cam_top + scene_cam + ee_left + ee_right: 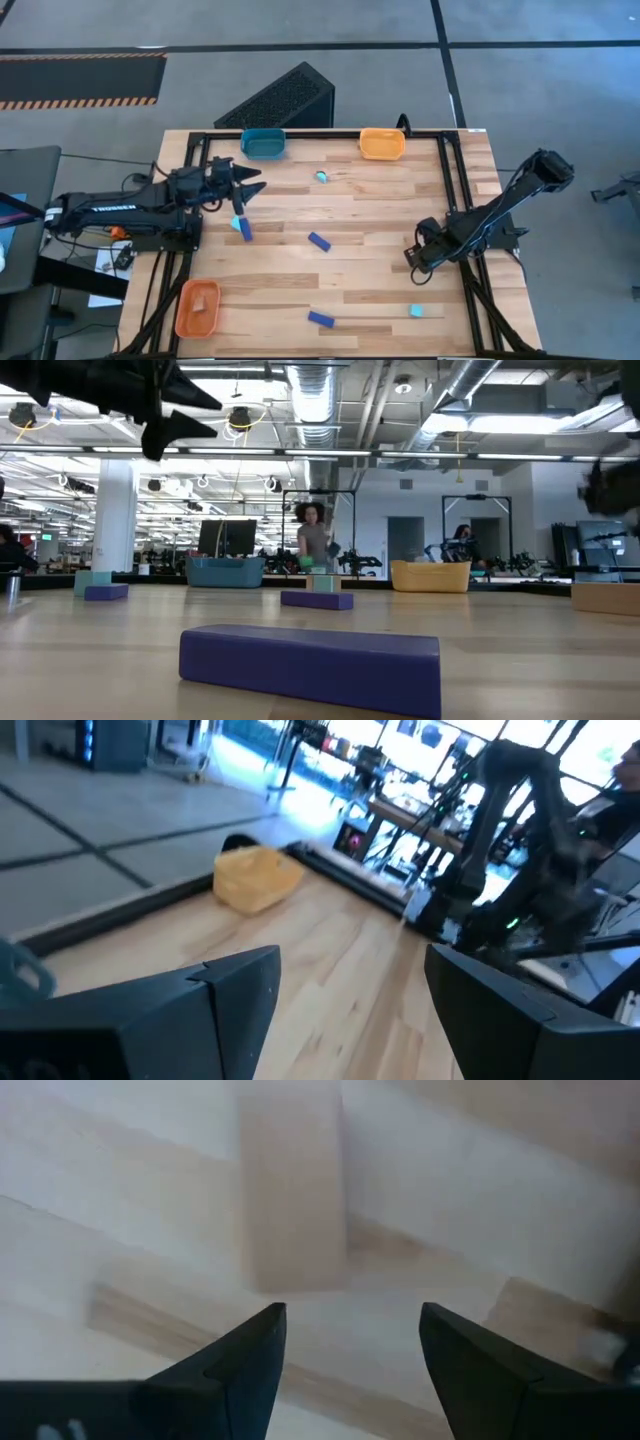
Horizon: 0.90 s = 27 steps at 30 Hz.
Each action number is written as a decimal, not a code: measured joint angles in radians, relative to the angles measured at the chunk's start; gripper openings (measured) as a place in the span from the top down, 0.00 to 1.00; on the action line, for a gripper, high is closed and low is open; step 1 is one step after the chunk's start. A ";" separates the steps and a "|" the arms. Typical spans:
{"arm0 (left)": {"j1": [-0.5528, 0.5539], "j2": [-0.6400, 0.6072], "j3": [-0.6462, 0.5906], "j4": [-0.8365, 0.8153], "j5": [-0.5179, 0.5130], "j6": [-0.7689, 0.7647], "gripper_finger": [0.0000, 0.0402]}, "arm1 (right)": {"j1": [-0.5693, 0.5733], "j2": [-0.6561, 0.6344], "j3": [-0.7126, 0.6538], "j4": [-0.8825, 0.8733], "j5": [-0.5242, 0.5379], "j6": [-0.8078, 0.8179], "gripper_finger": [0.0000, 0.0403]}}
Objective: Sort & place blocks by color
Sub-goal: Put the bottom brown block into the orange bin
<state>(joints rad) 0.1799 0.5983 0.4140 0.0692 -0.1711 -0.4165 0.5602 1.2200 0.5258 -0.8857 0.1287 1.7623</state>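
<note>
- Left gripper [250, 186], jaws open and empty, hovers near the teal plastic tray [263, 143].
- Right gripper [413, 257], jaws open, hangs by the table's right edge.
- Dark blue bar blocks [319, 241] lie scattered mid-table, well apart.

My two arms are dark, near black, as are my left gripper [252, 186] and my right gripper [412, 258]. The table [380, 210] is pale wood in lighter and darker planks, framed in black. Trays: teal tray [263, 143], yellow tray [382, 144], orange tray [197, 309] holding a pale tan block [202, 301]. Dark blue bars: [319, 241], [321, 320], [245, 230]. Light cyan chunks: [416, 311], [321, 177]. The floor is grey, with an orange-and-black striped strip [80, 101].
</note>
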 joint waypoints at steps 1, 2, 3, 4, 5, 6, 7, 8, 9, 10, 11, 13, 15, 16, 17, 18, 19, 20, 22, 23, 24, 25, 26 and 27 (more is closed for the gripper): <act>0.000 -0.007 0.005 -0.001 0.000 0.007 0.41 | 0.000 0.008 -0.015 -0.018 -0.001 0.001 0.38; 0.000 -0.015 0.010 -0.004 0.000 0.011 0.41 | 0.000 -0.001 -0.028 -0.013 0.003 0.002 0.39; 0.000 -0.024 0.014 -0.007 0.000 0.012 0.41 | -0.002 -0.003 -0.046 0.033 -0.002 0.008 0.40; 0.000 -0.033 0.016 -0.009 0.000 0.011 0.41 | -0.001 -0.004 -0.066 0.075 -0.005 0.018 0.42; 0.000 -0.044 0.017 -0.012 0.000 0.010 0.41 | 0.000 -0.004 -0.083 0.094 -0.002 0.025 0.43; -0.002 -0.051 0.018 -0.013 0.002 0.008 0.41 | 0.000 -0.009 -0.097 0.108 -0.002 0.026 0.44; -0.004 -0.060 0.019 -0.015 0.011 0.007 0.41 | 0.000 -0.011 -0.101 0.115 -0.004 0.025 0.45; -0.008 -0.071 0.020 -0.029 0.019 0.004 0.41 | -0.001 -0.009 -0.100 0.116 -0.003 0.025 0.46; -0.012 -0.084 0.020 -0.048 0.023 0.003 0.41 | -0.007 -0.009 -0.100 0.116 0.003 0.025 0.47; -0.017 -0.087 0.020 -0.050 0.025 0.004 0.41 | -0.015 -0.010 -0.100 0.115 0.003 0.024 0.48; -0.018 -0.092 0.021 -0.055 0.024 0.004 0.41 | -0.022 -0.013 -0.099 0.113 0.001 0.025 0.49; -0.018 -0.097 0.020 -0.088 0.005 0.009 0.41 | -0.040 -0.014 -0.098 0.113 0.000 0.015 0.52; -0.015 -0.087 0.020 -0.079 -0.015 0.011 0.41 | -0.059 -0.014 -0.098 0.118 -0.006 -0.002 0.56; -0.013 -0.085 0.020 -0.078 -0.025 0.015 0.41 | -0.066 -0.014 -0.098 0.123 -0.007 -0.012 0.58; -0.010 -0.080 0.020 -0.069 -0.034 0.019 0.41 | -0.075 -0.014 -0.097 0.127 -0.010 -0.023 0.60; -0.006 -0.074 0.020 -0.054 -0.042 0.027 0.41 | -0.082 -0.014 -0.094 0.129 -0.014 -0.033 0.63; -0.002 -0.069 0.020 -0.043 -0.044 0.034 0.41 | -0.088 -0.012 -0.087 0.128 -0.016 -0.043 0.65; 0.003 -0.065 0.020 -0.037 -0.044 0.039 0.41 | -0.094 -0.010 -0.077 0.129 -0.016 -0.061 0.67; 0.014 -0.052 0.020 -0.009 -0.045 0.058 0.41 | -0.109 -0.009 -0.061 0.126 -0.015 -0.090 0.71; 0.019 -0.047 0.020 0.003 -0.044 0.064 0.41 | -0.115 -0.007 -0.054 0.125 -0.013 -0.102 0.73; 0.026 -0.044 0.020 0.002 -0.043 0.065 0.41 | -0.121 -0.007 -0.049 0.125 -0.005 -0.113 0.75; 0.033 -0.037 0.020 0.005 -0.042 0.065 0.41 | -0.128 -0.007 -0.044 0.130 0.010 -0.125 0.76; 0.042 -0.029 0.020 0.013 -0.034 0.065 0.41 | -0.133 -0.007 -0.040 0.137 0.026 -0.135 0.78; 0.051 -0.025 0.020 0.009 -0.019 0.065 0.41 | -0.139 -0.007 -0.035 0.145 0.038 -0.139 0.80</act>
<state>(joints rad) 0.2304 0.5735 0.4335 0.0785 -0.1905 -0.3511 0.4207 1.2125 0.4903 -0.7410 0.1666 1.6238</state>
